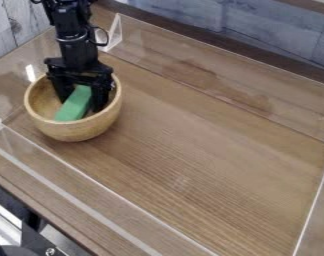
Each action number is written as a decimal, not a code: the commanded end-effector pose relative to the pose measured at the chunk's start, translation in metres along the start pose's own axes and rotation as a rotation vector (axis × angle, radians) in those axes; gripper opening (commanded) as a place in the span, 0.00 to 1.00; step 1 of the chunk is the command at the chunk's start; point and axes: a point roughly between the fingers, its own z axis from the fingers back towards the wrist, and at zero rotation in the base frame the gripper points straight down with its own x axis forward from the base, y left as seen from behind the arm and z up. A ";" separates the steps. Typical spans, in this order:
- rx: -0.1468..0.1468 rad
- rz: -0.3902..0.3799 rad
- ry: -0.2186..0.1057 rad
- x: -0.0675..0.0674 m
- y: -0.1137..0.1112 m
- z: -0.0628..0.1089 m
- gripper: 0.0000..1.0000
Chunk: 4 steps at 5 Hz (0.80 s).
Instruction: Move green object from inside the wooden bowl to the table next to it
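Observation:
A round light-tan wooden bowl [47, 124] sits at the left of the brown wood-grain table [205, 140]. Inside it lies the bright green object [75, 104], an oblong block leaning against the bowl's inner wall. My black gripper [79, 90] points straight down into the bowl, open, with its fingers [55, 84] on either side of the block's upper end. Whether the fingers touch the block I cannot tell. The block's top end is partly hidden behind the gripper.
Low clear plastic walls [151, 228] run around the table's edges, close to the bowl on the left and front. A grey wood-plank-pattern wall [258, 25] stands behind. Bare tabletop stretches to the right of the bowl.

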 end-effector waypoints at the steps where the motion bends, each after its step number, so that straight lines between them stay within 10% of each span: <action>1: -0.039 -0.014 0.011 -0.004 -0.012 -0.006 1.00; 4: -0.095 0.029 0.035 -0.013 -0.001 0.005 1.00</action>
